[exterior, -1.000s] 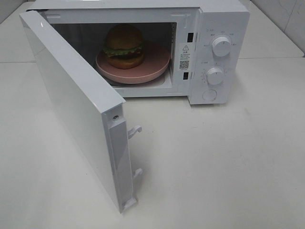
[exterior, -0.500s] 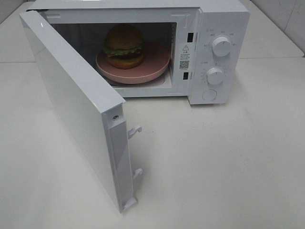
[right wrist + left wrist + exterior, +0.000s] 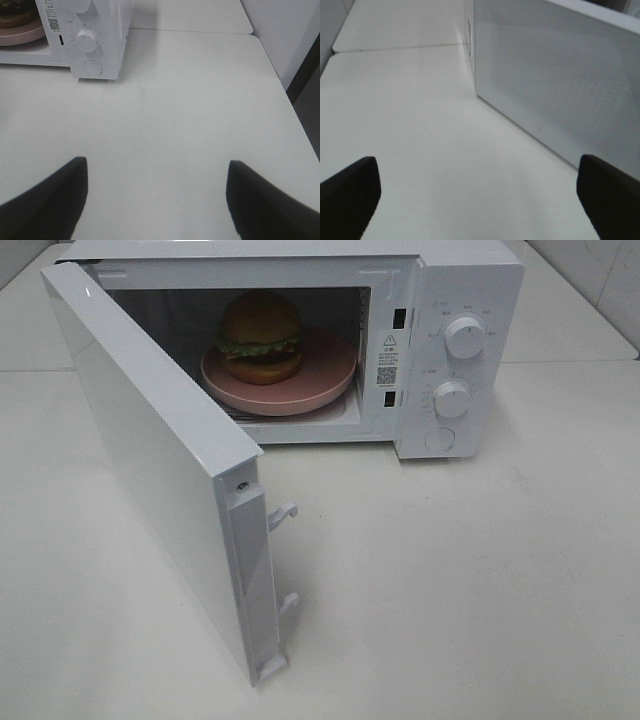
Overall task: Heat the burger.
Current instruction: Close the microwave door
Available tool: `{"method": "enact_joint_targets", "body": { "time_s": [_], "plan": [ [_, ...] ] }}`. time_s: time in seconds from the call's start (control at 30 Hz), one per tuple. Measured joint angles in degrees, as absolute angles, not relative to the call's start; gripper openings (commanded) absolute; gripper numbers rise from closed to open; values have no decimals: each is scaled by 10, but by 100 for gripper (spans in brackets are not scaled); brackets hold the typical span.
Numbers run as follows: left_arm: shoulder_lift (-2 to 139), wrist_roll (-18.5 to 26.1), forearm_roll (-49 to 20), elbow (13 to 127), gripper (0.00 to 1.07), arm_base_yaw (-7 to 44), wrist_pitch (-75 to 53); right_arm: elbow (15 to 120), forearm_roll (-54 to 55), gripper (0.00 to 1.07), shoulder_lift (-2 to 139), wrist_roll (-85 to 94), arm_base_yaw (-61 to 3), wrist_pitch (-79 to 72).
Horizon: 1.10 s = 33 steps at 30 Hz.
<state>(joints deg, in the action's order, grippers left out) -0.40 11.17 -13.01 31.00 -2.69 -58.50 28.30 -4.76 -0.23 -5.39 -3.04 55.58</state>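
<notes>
Burger [image 3: 260, 337] on plate [image 3: 325, 380] | microwave [image 3: 503, 300] label [image 3: 388, 358]: warning triangle, QR code

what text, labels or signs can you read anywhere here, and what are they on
No wording is legible in any view.
Sticker on the microwave front, beside the cavity: a warning triangle and a QR code; its print is too small to read.
Markings around the upper dial: too small and faint to read.
Markings around the lower dial: too small and faint to read.
</notes>
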Motion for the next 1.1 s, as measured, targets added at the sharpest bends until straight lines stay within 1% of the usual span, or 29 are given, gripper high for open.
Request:
{"method": "enact_joint_targets", "body": {
  "time_s": [0.03,0.07,0.1,0.13,0.17,0.2,0.23,0.27,0.3,0.33,0.37,0.4,0.43,0.5,0.53,0.57,0.6,0.63,0.67,0.7,0.73,0.77,0.87,0.93,0.97,1.0,1.03,1.07,1.1],
  "plan": [
    [-4,112,-130,311,93,-27,-575,283,-48,73,-2,-54,-30,556],
    [-4,112,-130,311,93,-27,-575,283,-48,73,-2,-54,-30,556],
    [-4,112,-130,312,87,-27,-552,283,-48,73,-2,-54,-30,556],
    [-4,112,-130,312,87,-27,-552,283,-48,73,-2,-54,-30,556],
    [-2,112,-130,312,79,-27,-533,283,-48,73,-2,-54,-30,556],
    [1,112,-130,313,75,-27,-523,283,-48,73,-2,-54,-30,556],
    [1,112,-130,313,75,-27,-523,283,-48,73,-2,-54,-30,556],
    [11,112,-127,313,66,-27,-500,283,-48,73,-2,-54,-30,556],
    [19,112,-123,313,62,-27,-491,283,-48,73,-2,-54,-30,556],
    [19,112,-123,313,62,-27,-491,283,-48,73,-2,-54,-30,556],
    [36,112,-113,313,54,-27,-470,283,-48,73,-2,-54,-30,556],
    [53,112,-109,313,49,-27,-449,283,-48,73,-2,-54,-30,556],
    [53,112,-109,313,49,-27,-449,283,-48,73,-2,-54,-30,556],
    [85,112,-103,313,28,-27,-418,283,-48,73,-2,-54,-30,556],
    [85,112,-103,313,28,-27,-418,283,-48,73,-2,-54,-30,556],
    [97,112,-103,313,21,-27,-408,283,-48,73,-2,-54,-30,556],
    [97,112,-103,313,21,-27,-408,283,-48,73,-2,-54,-30,556],
    [120,112,-101,313,9,-27,-390,283,-48,73,-2,-54,-30,556],
    [143,112,-101,313,2,-27,-370,283,-48,73,-2,-54,-30,556],
    [143,112,-101,313,2,-27,-370,283,-48,73,-2,-54,-30,556],
    [155,112,-101,311,0,-27,-356,283,-48,73,-2,-54,-30,556],
    [178,112,-101,302,0,-27,-322,283,-48,73,-2,-54,-30,556],
    [188,112,-101,296,0,-27,-302,283,-48,73,-2,-54,-30,556],
    [217,112,-101,266,0,-27,-216,283,-48,73,-2,-54,-30,556],
    [217,112,-101,266,0,-27,-216,283,-48,73,-2,-54,-30,556],
    [223,112,-102,257,0,-27,-190,283,-48,73,-2,-54,-30,556],
    [234,112,-104,238,0,-27,-136,283,-48,73,-2,-54,-30,556],
    [234,112,-104,238,0,-27,-136,283,-48,73,-2,-54,-30,556],
    [241,112,-104,227,0,-27,-108,283,-48,73,-2,-54,-30,556]
  ]
}}
